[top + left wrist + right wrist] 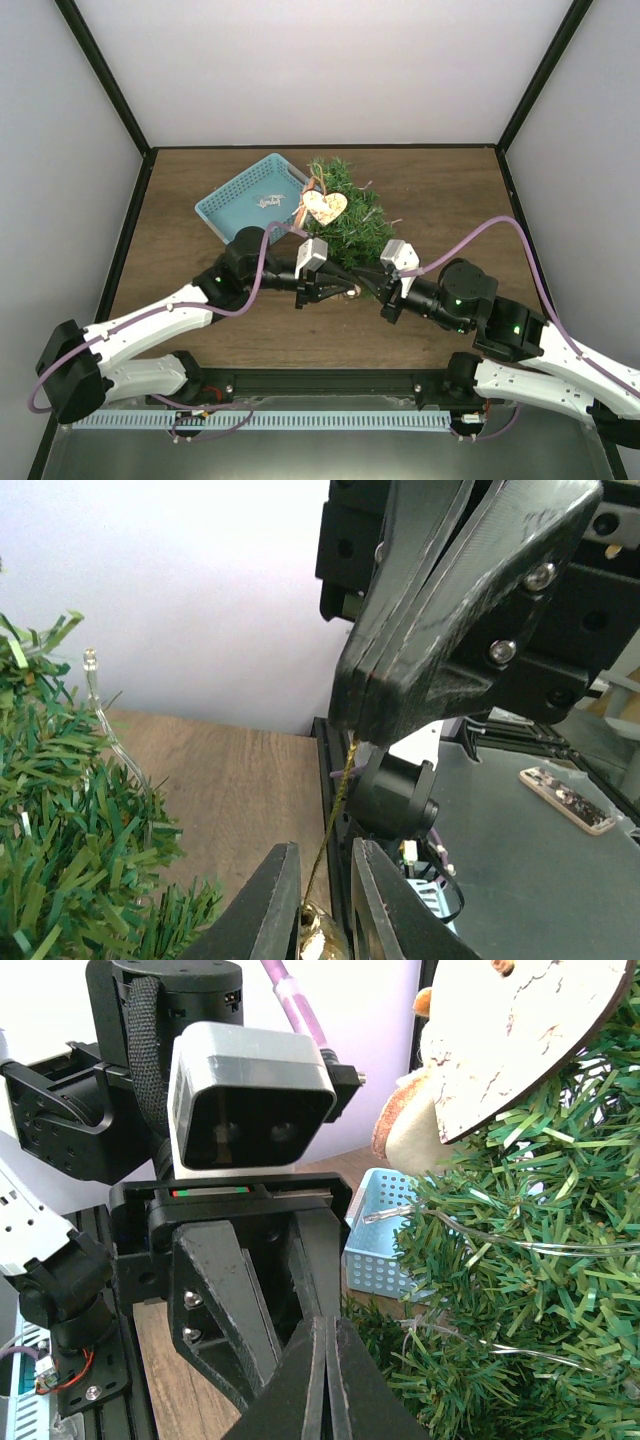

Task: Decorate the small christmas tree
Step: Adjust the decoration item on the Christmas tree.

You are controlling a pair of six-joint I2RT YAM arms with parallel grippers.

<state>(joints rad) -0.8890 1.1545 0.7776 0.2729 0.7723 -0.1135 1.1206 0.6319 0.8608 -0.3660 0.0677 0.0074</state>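
No legible writing on the decorating desk (450,200)

Nothing can be read in any view. The pale wooden heart (325,207) hanging on the small christmas tree (352,228), towards the desk's far edge, bears only thin dark lines that form no letters, and no label, brand or number can be made out elsewhere.

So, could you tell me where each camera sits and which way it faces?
Top external: above and behind the bases, looking down at the table; both arms show, meeting beside the small christmas tree.
Left wrist: rides the left gripper, facing the right gripper pinching a gold string; its own fingers show below.
Right wrist: rides the right gripper, facing the left arm's wrist camera, tree at right; its own closed fingers show.
Shared: the wrist views face each other.
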